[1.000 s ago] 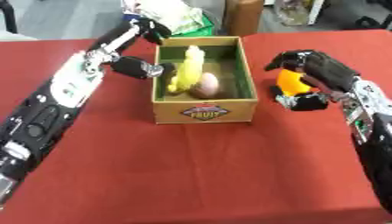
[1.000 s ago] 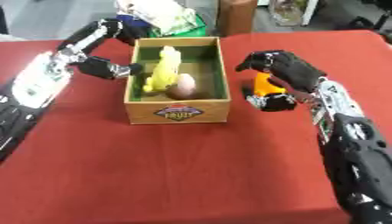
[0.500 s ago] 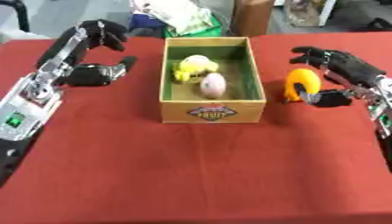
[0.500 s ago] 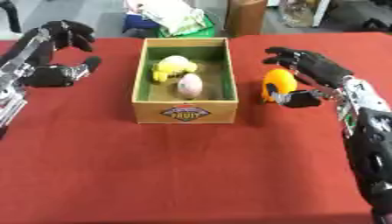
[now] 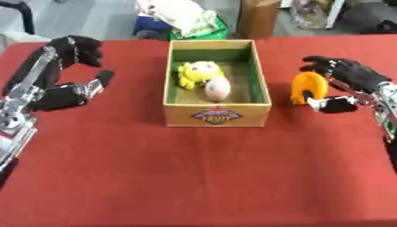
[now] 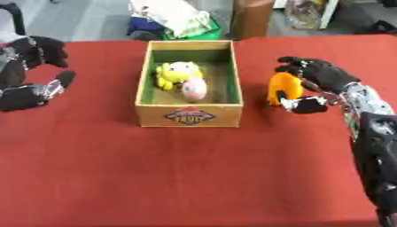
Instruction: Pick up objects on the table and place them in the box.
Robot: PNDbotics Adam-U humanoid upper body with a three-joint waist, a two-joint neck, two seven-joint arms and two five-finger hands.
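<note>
We judged the task well under way: the open cardboard box with a green lining and a fruit label on its front wall (image 5: 217, 116) already held a yellow soft toy (image 5: 196, 73) and, touching it on the near side, a pale pink egg-shaped thing (image 5: 218, 88). Both lay in the left and middle of the box, the right side showing bare floor. One thing was left outside it as far as we could see: an orange, rounded, slab-like object (image 5: 305, 87) standing on edge on the red-covered bench (image 5: 194, 177), just beside the box's right wall but apart from it.

Our right hand (image 6: 318, 75) was at that object, fingers curved over its top and far side, the thumb (image 6: 307, 106) lower at its near edge. We read this as a hand closing round the orange piece, though we could not tell whether the object was lifted or resting on the bench. What remained, in our judgement, was to raise it, carry it left over the box wall and let it go inside.

Our left hand (image 5: 68, 91) was well to the left of the box, above the bench, fingers curled but holding nothing, thumb spread from them. No further object lay near it on the cloth
</note>
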